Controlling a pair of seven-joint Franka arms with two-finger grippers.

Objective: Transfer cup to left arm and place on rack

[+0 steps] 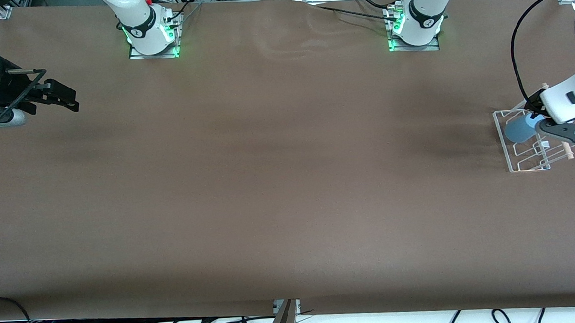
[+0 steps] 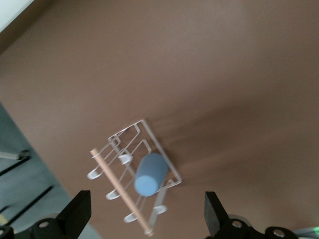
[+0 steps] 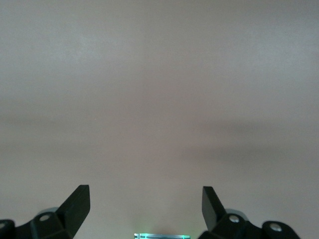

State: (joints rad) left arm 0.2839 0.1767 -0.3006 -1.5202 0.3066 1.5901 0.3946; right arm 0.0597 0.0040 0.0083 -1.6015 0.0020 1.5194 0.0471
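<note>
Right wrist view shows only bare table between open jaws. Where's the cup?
Observer: The cup lies on its side on the rack, toward the left arm's end of the table.
Operator: Is the left gripper holding it?
Observer: No. The left gripper hangs over the rack, jaws wide open and clear of the cup.
Operator: And where's my arm?
Observer: The right gripper waits over the table at the right arm's end.
</note>
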